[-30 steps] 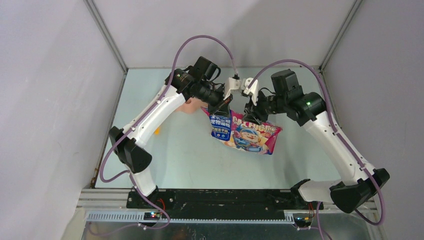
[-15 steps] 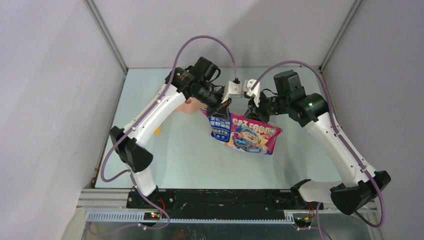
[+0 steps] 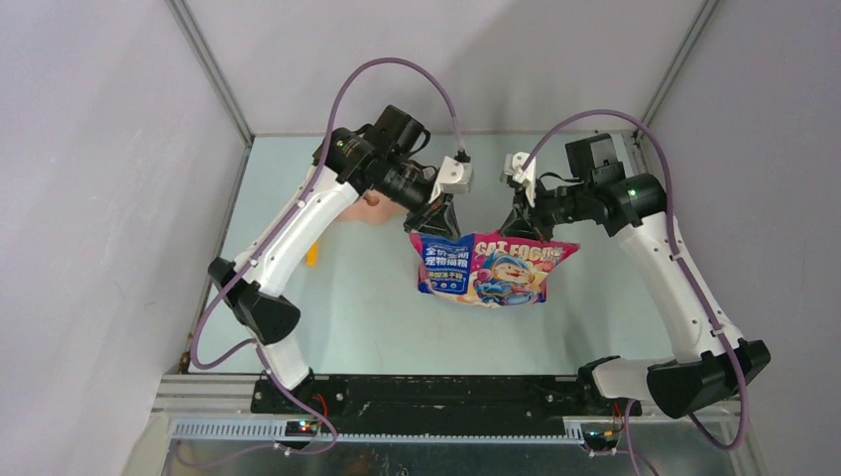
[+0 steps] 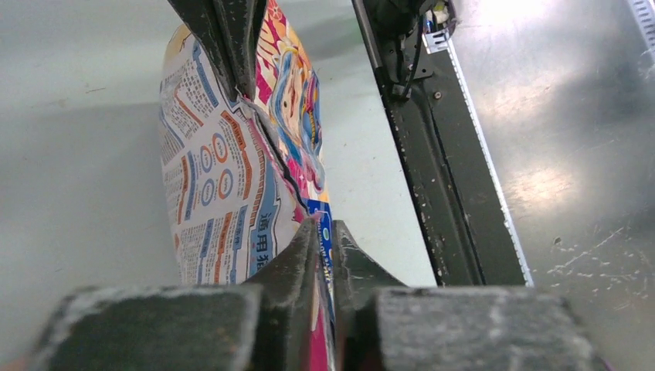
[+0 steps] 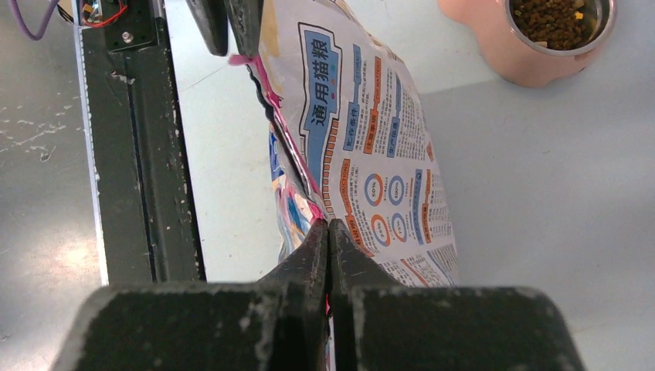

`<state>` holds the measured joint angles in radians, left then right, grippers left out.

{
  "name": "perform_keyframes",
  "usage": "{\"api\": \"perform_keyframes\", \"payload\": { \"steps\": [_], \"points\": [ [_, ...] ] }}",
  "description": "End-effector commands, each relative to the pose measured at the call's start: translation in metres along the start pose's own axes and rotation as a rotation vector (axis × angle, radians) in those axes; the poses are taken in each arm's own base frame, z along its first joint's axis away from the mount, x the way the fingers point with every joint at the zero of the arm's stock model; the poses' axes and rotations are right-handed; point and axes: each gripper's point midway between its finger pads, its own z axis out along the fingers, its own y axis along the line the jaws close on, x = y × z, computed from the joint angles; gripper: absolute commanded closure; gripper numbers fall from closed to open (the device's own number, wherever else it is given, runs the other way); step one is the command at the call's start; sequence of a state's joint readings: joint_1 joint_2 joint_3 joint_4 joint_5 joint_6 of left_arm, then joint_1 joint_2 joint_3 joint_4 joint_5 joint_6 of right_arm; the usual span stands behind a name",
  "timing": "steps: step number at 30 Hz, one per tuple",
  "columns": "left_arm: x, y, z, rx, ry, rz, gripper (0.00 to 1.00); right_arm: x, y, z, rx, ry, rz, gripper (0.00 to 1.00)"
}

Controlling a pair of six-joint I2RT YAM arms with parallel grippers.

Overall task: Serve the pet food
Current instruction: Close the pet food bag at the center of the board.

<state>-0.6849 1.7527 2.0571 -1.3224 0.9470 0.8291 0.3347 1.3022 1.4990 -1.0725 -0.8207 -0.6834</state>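
Note:
The glossy blue, pink and white CAT FOOD bag (image 3: 491, 268) is held upright by its top edge. My left gripper (image 3: 437, 220) is shut on the bag's top edge, in from the left corner, and the bag shows in the left wrist view (image 4: 232, 154). My right gripper (image 3: 520, 226) is shut on the top edge, in from the right corner, and the bag shows in the right wrist view (image 5: 371, 147). Dark-brown kibble (image 5: 558, 19) lies in a steel bowl of the pink feeder (image 5: 502, 58). The feeder (image 3: 369, 210) sits behind the left arm, mostly hidden.
A yellow scoop (image 3: 311, 256) lies on the table left of the bag, partly under the left arm. Grey walls close the table on three sides. The black base rail (image 3: 436, 392) runs along the near edge.
Both grippers have moved apart, stretching the bag's top edge out wide. The bag is now level and flatter, where before it was bunched and tilted.

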Motion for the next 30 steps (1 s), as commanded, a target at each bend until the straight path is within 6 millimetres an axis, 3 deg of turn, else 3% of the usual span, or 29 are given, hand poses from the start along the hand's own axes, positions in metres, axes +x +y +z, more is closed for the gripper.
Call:
{"api": "perform_keyframes", "payload": {
  "steps": [1, 2, 4, 6, 9, 12, 18, 20, 22, 26, 27, 29, 30],
  "points": [
    [-0.025, -0.027, -0.017, -0.025, -0.055, 0.001, 0.77, -0.002, -0.015, -0.012, 0.06, 0.015, -0.05, 1.0],
    [-0.019, -0.026, -0.018, -0.046, -0.038, -0.006, 0.64, -0.003, -0.015, -0.013, 0.061, 0.012, -0.05, 1.0],
    [-0.011, -0.023, -0.021, -0.084, -0.017, -0.006, 0.49, -0.006, -0.015, -0.013, 0.06, 0.004, -0.052, 1.0],
    [-0.004, -0.02, -0.024, -0.12, -0.002, -0.002, 0.41, -0.009, -0.014, -0.014, 0.059, -0.006, -0.055, 1.0],
    [0.007, -0.013, -0.029, -0.163, 0.017, -0.009, 0.37, -0.012, -0.012, -0.013, 0.046, -0.019, -0.058, 0.87],
    [0.018, -0.001, -0.034, -0.204, 0.036, -0.03, 0.35, -0.013, -0.007, -0.006, 0.028, -0.013, -0.077, 0.64],
    [0.04, 0.017, -0.034, -0.242, 0.084, -0.076, 0.34, -0.016, 0.004, 0.012, -0.005, -0.011, -0.121, 0.49],
    [0.044, 0.019, -0.033, -0.237, 0.094, -0.088, 0.38, -0.02, 0.004, 0.016, -0.007, -0.021, -0.129, 0.48],
    [0.048, 0.02, -0.031, -0.228, 0.104, -0.1, 0.48, -0.021, 0.004, 0.02, -0.016, -0.023, -0.132, 0.48],
    [0.054, 0.02, -0.029, -0.207, 0.118, -0.124, 0.76, -0.018, 0.008, 0.031, -0.055, -0.008, -0.123, 0.49],
    [0.056, 0.021, -0.029, -0.203, 0.119, -0.126, 0.87, -0.017, 0.01, 0.034, -0.07, -0.004, -0.118, 0.52],
    [0.057, 0.02, -0.028, -0.197, 0.119, -0.135, 0.98, -0.014, 0.013, 0.038, -0.095, 0.004, -0.111, 0.55],
    [0.056, 0.019, -0.028, -0.195, 0.118, -0.136, 0.99, -0.013, 0.015, 0.039, -0.103, 0.007, -0.11, 0.56]
  ]
}}
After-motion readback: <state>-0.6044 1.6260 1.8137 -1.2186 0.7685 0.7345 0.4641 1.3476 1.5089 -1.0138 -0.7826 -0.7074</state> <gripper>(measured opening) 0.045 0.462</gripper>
